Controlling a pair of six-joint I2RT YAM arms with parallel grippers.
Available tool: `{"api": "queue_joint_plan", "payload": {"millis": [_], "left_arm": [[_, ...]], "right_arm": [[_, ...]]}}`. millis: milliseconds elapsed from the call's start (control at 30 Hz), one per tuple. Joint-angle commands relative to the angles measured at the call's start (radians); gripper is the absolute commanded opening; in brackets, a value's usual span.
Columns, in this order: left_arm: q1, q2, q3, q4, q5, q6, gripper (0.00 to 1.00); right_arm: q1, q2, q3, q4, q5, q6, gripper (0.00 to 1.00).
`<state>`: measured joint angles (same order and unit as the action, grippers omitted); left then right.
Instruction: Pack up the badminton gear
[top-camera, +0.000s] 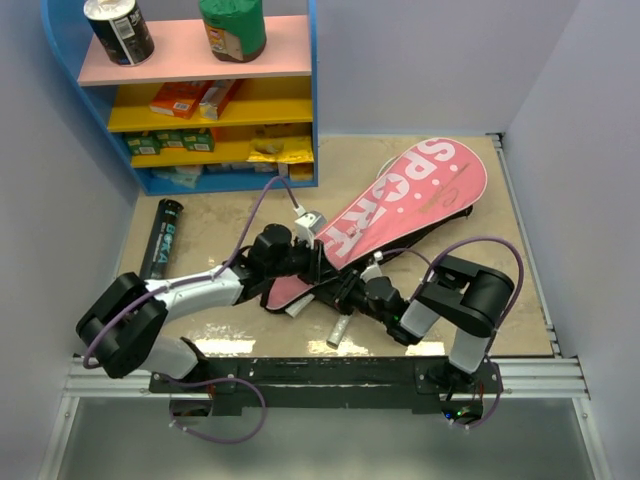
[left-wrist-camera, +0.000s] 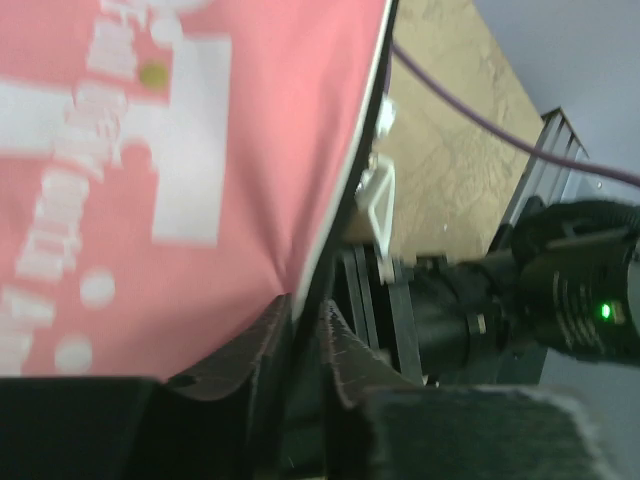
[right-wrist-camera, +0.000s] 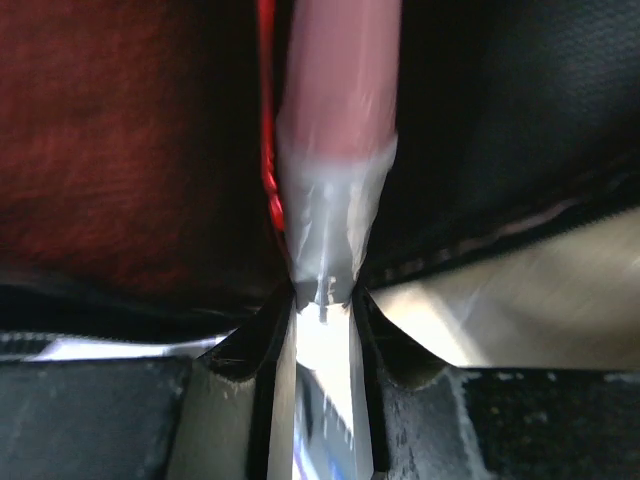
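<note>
The pink racket cover (top-camera: 400, 205) with white "SPORT" and a black edge lies across the table's middle. My left gripper (top-camera: 300, 252) is shut on its black edge (left-wrist-camera: 330, 250) near the narrow end and holds the opening apart. My right gripper (top-camera: 352, 295) is shut on a racket's pale handle (top-camera: 340, 328), whose pink shaft (right-wrist-camera: 340, 70) runs into the dark opening of the cover (right-wrist-camera: 520, 120). The racket's head is hidden inside. The black tube (top-camera: 165, 238) with teal lettering lies at the left. The second racket's silver handle shows just below the cover, and the shuttlecock is out of view.
A blue shelf unit (top-camera: 312, 120) with snack cans (top-camera: 118, 30) and boxes stands at the back left, close to the cover's narrow end. My right arm (left-wrist-camera: 560, 290) sits just beside the left gripper. Walls close in on both sides.
</note>
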<state>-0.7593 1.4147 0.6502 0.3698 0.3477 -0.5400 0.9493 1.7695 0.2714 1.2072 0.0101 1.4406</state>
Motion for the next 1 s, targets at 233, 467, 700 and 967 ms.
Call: {"api": "queue_joint_plan", "payload": {"millis": [233, 467, 700, 967], "left_arm": [[-0.006, -0.157, 0.164, -0.475, -0.249, 0.121, 0.52], [0.075, -0.158, 0.247, -0.618, -0.665, 0.15, 0.52], [0.236, 0.033, 0.249, -0.542, -0.799, 0.166, 0.44], [0.299, 0.291, 0.437, -0.488, -0.756, 0.221, 0.4]], "right_arm": [[-0.089, 0.091, 0.048, 0.202, 0.153, -0.054, 0.0], [-0.115, 0.16, 0.037, 0.284, 0.11, -0.049, 0.0], [-0.132, 0.217, 0.037, 0.361, 0.068, -0.049, 0.0], [-0.152, 0.243, 0.049, 0.37, 0.047, -0.051, 0.0]]}}
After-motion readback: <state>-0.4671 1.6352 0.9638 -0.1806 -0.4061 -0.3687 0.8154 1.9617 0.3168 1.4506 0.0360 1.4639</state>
